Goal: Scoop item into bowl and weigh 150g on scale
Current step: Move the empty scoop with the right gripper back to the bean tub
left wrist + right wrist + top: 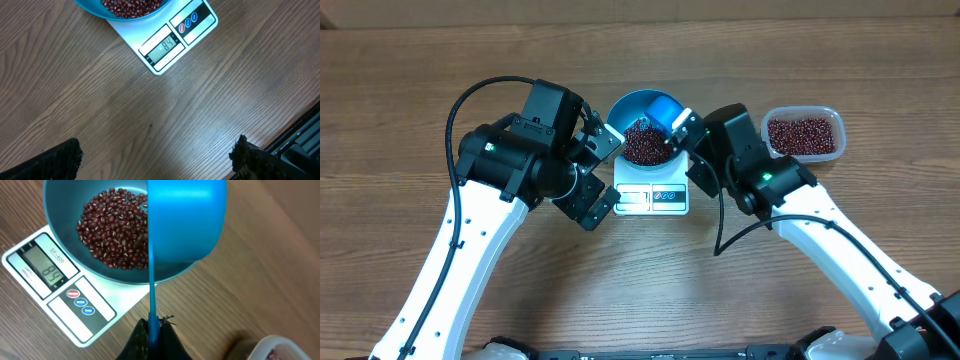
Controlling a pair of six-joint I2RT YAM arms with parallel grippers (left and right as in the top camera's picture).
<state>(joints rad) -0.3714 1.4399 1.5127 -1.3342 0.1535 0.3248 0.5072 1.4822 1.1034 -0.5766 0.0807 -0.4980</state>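
I'm clenching the right gripper (155, 330) on the scoop (185, 220) handle, bottom centre, with the beans (112, 227) lying above in the bowl (62, 202). My left gripper (155, 160) is hanging released.

A clear plastic tub (839, 122) stands on the wooden table (640, 290), apart from a tipped blue scoop (185, 220).

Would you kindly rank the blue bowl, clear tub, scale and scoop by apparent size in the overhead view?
1. Blue bowl and clear tub: look alike, unranked.
2. Scale: partly hidden under the bowl, so unsure.
3. Scoop: clearly smallest.
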